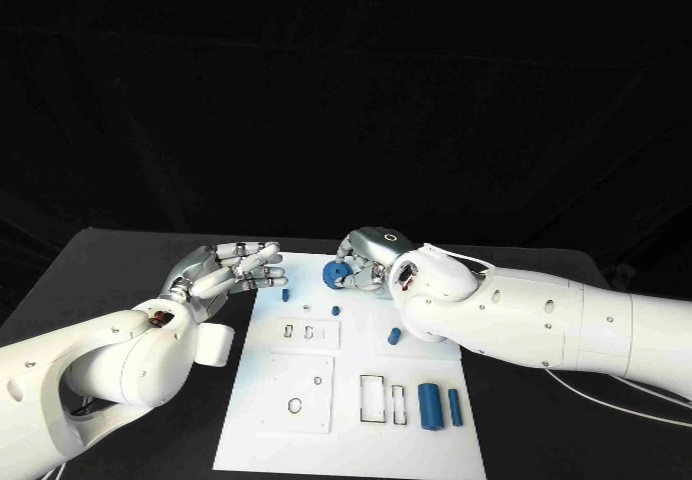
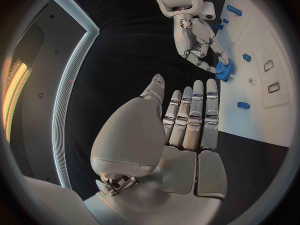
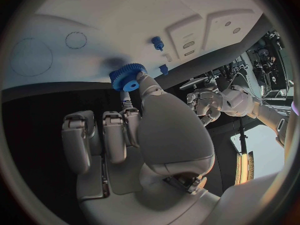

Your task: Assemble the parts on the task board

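The white task board [image 1: 274, 440] lies in the middle of the black table. My right hand [image 1: 369, 260] hovers over the board's far edge and pinches a blue gear [image 1: 336, 272] between thumb and finger. The right wrist view shows the gear [image 3: 128, 77] at the fingertips of that hand [image 3: 144, 130], just above the board [image 3: 112, 20]. My left hand [image 1: 231, 268] floats by the board's far left corner, fingers straight and holding nothing. Seen from the left wrist, the left hand [image 2: 187, 120] points toward the right hand [image 2: 197, 40] and its gear [image 2: 224, 70].
Small blue pegs [image 1: 286, 296] [image 1: 335, 311] [image 1: 392, 336] stand on the board's far half. Two blue cylinders [image 1: 428, 402] [image 1: 454, 407] lie near its right edge beside slot cutouts [image 1: 374, 398]. My right forearm [image 1: 548, 325] crosses the board's right side.
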Robot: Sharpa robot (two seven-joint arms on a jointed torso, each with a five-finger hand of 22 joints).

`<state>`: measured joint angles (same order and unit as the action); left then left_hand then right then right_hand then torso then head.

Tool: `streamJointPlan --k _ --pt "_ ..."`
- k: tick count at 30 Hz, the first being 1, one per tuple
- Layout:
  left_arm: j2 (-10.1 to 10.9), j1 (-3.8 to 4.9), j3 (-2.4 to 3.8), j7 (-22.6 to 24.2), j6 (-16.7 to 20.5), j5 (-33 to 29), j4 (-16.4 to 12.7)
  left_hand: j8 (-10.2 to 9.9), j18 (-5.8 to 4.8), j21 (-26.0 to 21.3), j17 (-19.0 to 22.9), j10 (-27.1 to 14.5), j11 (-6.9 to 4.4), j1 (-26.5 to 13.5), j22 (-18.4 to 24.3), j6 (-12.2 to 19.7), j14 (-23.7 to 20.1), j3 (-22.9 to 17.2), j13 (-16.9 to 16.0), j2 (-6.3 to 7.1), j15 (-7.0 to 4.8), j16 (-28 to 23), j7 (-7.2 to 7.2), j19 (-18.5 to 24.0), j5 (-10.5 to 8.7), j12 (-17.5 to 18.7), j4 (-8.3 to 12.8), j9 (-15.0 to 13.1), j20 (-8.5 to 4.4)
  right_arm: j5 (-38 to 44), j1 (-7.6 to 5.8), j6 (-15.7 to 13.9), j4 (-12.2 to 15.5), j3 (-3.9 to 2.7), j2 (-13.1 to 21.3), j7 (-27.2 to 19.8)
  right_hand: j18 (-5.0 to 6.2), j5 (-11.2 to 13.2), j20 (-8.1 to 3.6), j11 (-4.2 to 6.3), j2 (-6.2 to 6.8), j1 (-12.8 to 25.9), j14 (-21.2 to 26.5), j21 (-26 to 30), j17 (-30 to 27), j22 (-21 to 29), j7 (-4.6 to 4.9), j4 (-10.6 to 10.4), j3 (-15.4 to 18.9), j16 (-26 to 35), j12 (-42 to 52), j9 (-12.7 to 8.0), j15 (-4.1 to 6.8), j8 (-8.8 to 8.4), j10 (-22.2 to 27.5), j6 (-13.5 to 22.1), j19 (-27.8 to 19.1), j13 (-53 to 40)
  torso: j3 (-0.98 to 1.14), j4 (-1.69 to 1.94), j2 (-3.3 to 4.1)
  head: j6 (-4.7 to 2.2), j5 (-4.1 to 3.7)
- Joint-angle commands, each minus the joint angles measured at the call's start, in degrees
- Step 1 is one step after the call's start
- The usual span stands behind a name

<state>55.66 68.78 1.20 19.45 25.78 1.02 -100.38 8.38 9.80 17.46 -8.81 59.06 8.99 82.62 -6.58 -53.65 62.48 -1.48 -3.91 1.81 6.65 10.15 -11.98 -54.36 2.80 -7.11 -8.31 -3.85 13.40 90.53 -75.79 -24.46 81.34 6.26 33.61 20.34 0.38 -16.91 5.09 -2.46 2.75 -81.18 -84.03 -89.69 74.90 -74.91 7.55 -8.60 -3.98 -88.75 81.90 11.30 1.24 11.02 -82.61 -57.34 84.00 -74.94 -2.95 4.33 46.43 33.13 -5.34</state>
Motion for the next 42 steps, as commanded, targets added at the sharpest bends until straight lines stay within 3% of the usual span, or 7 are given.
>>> streamJointPlan --k 1,14,20,26,37,42 --pt "-0.1 0.07 0.05 0.2 -1.0 -0.1 -0.1 -0.2 0.73 -0.3 -0.1 0.0 0.42 0.3 0.1 0.1 0.0 -0.1 0.1 -0.22 0.23 -0.3 -0.27 -0.2 0.13 0.1 0.4 0.0 -0.05 1.2 0.17 0.3 -0.6 0.09 -0.7 0.5 -0.38 -0.3 -0.28 0.16 -0.17 0.0 -5.4 -0.3 12.6 -15.1 -0.59 -0.1 -0.4 -0.2 0.0 0.0 0.31 0.14 -0.4 -1.0 6.0 -5.7 0.01 -0.02 0.01 0.05 0.14" --pt "-0.2 0.08 0.05 0.2 -1.0 -0.1 0.0 -0.2 0.73 -0.3 -0.1 0.0 0.42 0.3 0.1 0.1 0.0 -0.1 0.1 -0.22 0.23 -0.3 -0.27 -0.2 0.13 0.1 0.4 0.0 -0.05 0.5 0.67 1.4 -3.2 0.40 -2.9 -0.2 -0.38 -0.4 -0.25 0.06 0.25 0.5 -5.4 -0.3 12.5 -15.1 -0.46 -0.4 -0.8 -0.1 -0.1 -0.1 0.25 -0.29 -0.3 -0.8 6.0 -5.6 0.06 -0.10 0.02 -0.07 0.38" --pt "-0.2 0.08 0.05 0.1 -1.0 -0.1 0.0 -0.2 0.73 -0.3 -0.1 0.0 0.42 0.3 0.1 0.1 0.0 -0.1 0.1 -0.22 0.23 -0.3 -0.27 -0.2 0.13 0.1 0.4 0.0 -0.05 0.1 0.81 1.9 -4.1 0.48 -3.4 -0.5 -0.38 0.3 -0.08 -0.29 1.15 1.4 -5.4 -0.3 12.5 -15.1 -0.05 -0.9 -1.2 -0.1 -0.4 -0.4 -0.03 -1.25 0.0 -0.2 6.0 -5.3 0.05 -0.04 0.02 0.14 0.31" --pt "-0.2 0.08 0.05 0.1 -1.0 -0.1 0.0 -0.2 0.73 -0.3 -0.1 0.0 0.42 0.3 0.1 0.1 0.0 -0.1 0.1 -0.22 0.23 -0.3 -0.27 -0.2 0.13 0.1 0.4 0.0 -0.05 -0.4 0.93 2.5 -4.3 0.56 -3.7 -1.0 -0.38 1.0 0.22 -0.65 2.34 2.9 -5.3 -0.3 12.4 -15.1 0.29 -1.6 -0.8 -0.1 -0.7 -0.5 -0.35 -2.04 0.2 0.2 6.0 -5.1 0.04 -0.11 0.02 0.24 0.38" --pt "-0.1 0.08 0.05 0.0 -1.0 -0.1 0.1 -0.3 0.72 -0.3 -0.1 0.0 0.44 0.3 0.1 0.1 -0.1 0.0 0.1 -0.29 0.26 -0.4 -0.28 -0.2 0.12 0.2 0.4 0.0 -0.02 -0.6 1.04 2.0 -3.8 0.61 -3.4 -1.3 -0.38 0.9 0.31 -0.69 2.67 3.4 -5.3 -0.3 12.3 -15.1 0.30 -1.9 -0.6 0.0 -0.7 -0.5 -0.42 -2.18 0.3 0.1 6.0 -5.1 0.04 -0.11 0.00 0.26 0.56" --pt "-0.1 0.08 0.05 -0.1 -1.1 -0.1 0.1 -0.3 0.72 -0.3 -0.1 0.0 0.44 0.3 0.1 0.1 -0.1 0.0 0.1 -0.29 0.26 -0.4 -0.28 -0.2 0.12 0.2 0.4 0.0 -0.02 -0.7 1.06 1.2 -3.9 0.62 -3.3 -1.3 -0.31 1.3 0.45 -0.92 3.35 4.1 -5.3 -0.1 12.2 -14.9 0.57 -2.2 -0.3 0.0 -1.2 -0.7 -0.58 -3.06 0.8 1.1 5.8 -4.5 0.04 -0.09 0.02 0.27 0.57"
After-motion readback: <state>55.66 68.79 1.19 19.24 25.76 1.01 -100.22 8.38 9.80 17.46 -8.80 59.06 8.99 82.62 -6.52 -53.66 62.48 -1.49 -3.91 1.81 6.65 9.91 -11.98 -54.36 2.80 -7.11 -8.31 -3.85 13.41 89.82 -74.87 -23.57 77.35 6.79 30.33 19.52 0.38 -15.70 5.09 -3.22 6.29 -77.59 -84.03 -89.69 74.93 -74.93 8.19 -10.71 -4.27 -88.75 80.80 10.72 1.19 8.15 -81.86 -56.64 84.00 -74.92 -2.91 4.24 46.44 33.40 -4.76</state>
